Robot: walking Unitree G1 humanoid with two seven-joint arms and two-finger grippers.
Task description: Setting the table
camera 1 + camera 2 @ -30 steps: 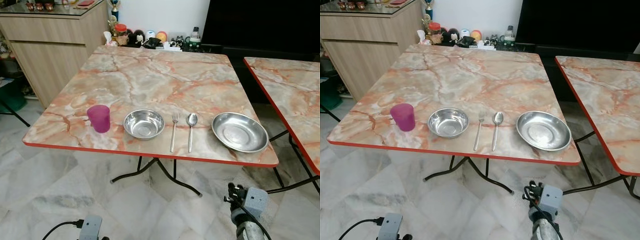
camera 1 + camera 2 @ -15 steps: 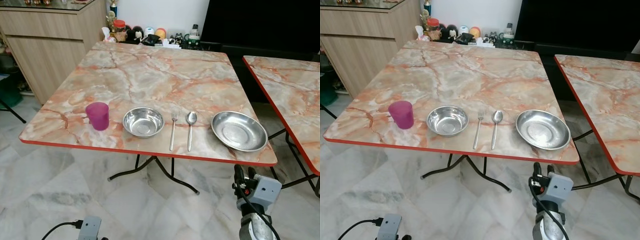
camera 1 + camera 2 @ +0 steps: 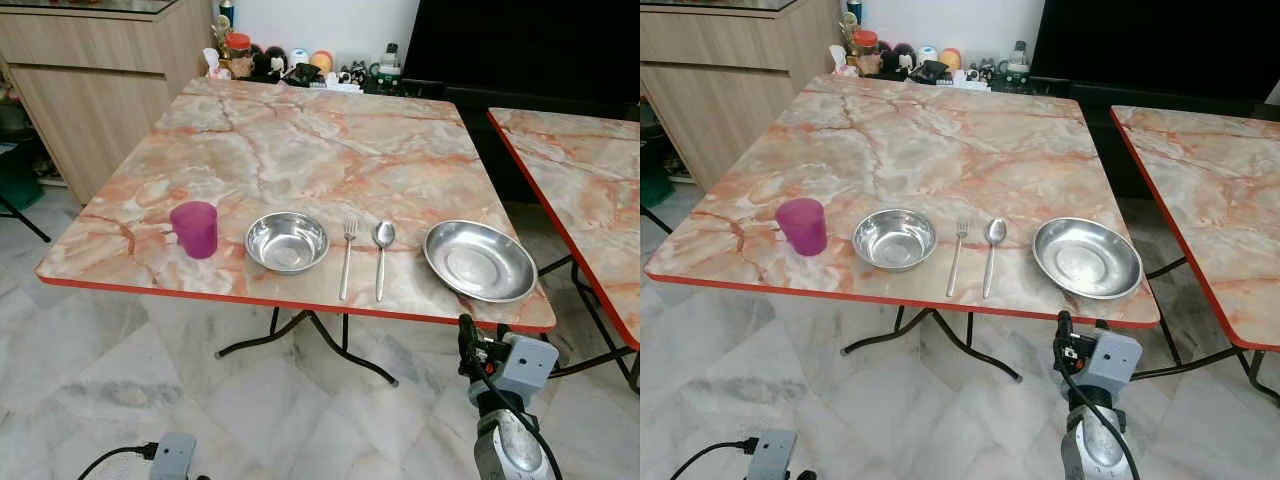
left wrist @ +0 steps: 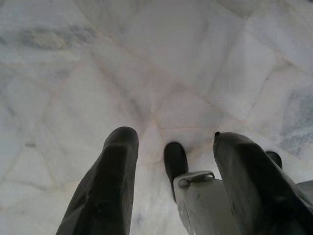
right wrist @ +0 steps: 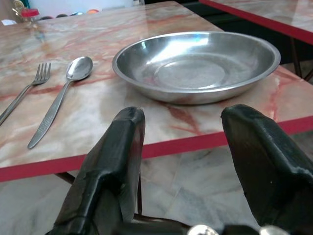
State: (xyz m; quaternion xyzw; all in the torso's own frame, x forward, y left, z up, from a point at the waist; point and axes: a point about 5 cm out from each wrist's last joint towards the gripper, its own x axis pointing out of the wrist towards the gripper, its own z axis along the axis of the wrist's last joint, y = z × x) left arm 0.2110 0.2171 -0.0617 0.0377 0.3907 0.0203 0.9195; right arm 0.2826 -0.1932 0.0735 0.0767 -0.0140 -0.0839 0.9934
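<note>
- The plate (image 5: 195, 66) lies near the table's (image 3: 300, 140) front edge, right of the spoon (image 3: 382, 255) and fork (image 3: 346, 255).
- The right gripper (image 5: 183, 147), fingers spread and empty, hangs just above that edge, facing the plate.
- Best to stay above the edge, then pinch the near rim squarely.
- The left gripper (image 4: 171, 181) hangs open over the floor.

Both head eyes look forward and down from above the near edge of the bench (image 3: 300, 140), sharing its whole top. The right wrist camera sits low, just off that edge, facing the plate (image 5: 195, 66) at 12 o'clock. The left wrist camera faces the floor (image 4: 146, 63).
</note>
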